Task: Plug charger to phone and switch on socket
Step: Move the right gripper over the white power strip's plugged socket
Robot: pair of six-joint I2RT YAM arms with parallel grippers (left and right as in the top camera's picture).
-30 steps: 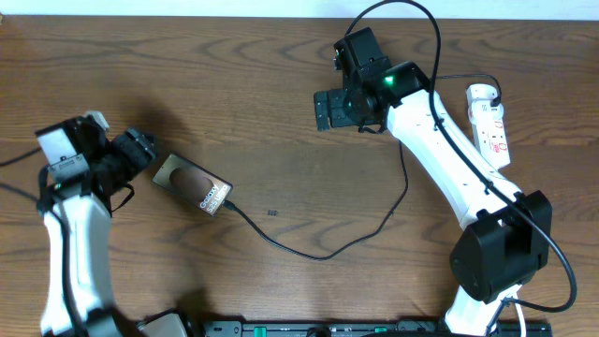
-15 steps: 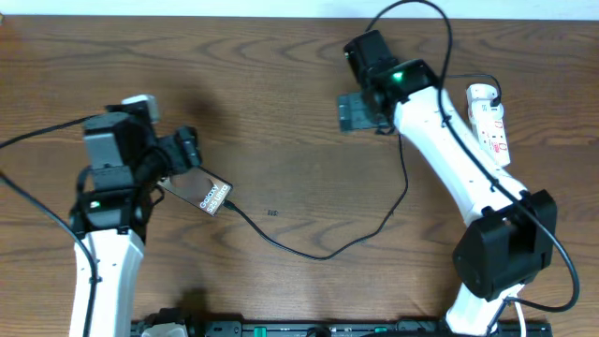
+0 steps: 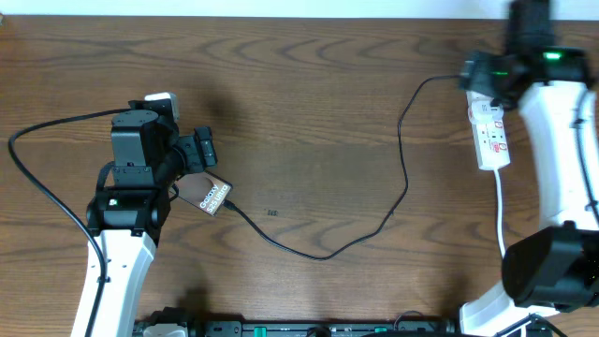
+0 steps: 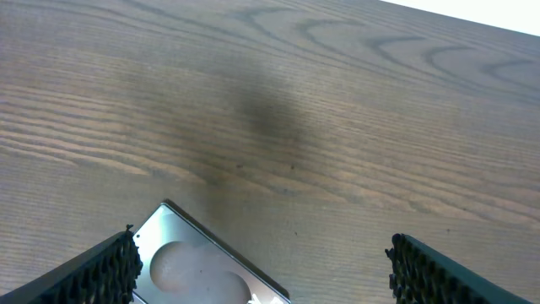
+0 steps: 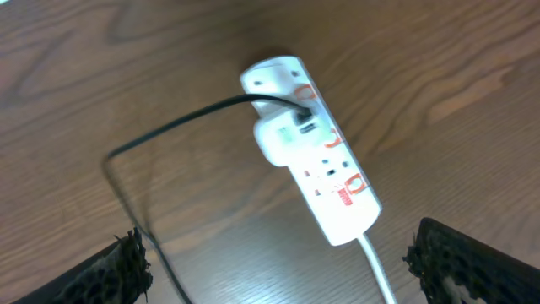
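Observation:
The phone (image 3: 208, 194) lies face up on the table at the left, and its upper end shows in the left wrist view (image 4: 198, 266). The charger cable (image 3: 328, 256) runs from the phone's lower right end in a long loop up to the socket (image 3: 493, 136). In the right wrist view the cable (image 5: 181, 118) ends in a white adapter on the socket (image 5: 325, 173). My left gripper (image 3: 206, 154) (image 4: 266, 274) is open and empty, high above the phone's far end. My right gripper (image 3: 482, 77) (image 5: 283, 270) is open and empty over the socket's far end.
The socket's white cord (image 3: 499, 201) runs toward the front right beside the right arm. A tiny dark speck (image 3: 272, 212) lies mid-table. The left arm's black cable (image 3: 56, 126) loops at the far left. A dark rail (image 3: 328, 328) lines the front edge.
My right arm swung from the table's upper middle to the right and now sits over the socket. My left arm shifted right and closer over the phone. The phone and cable stayed put.

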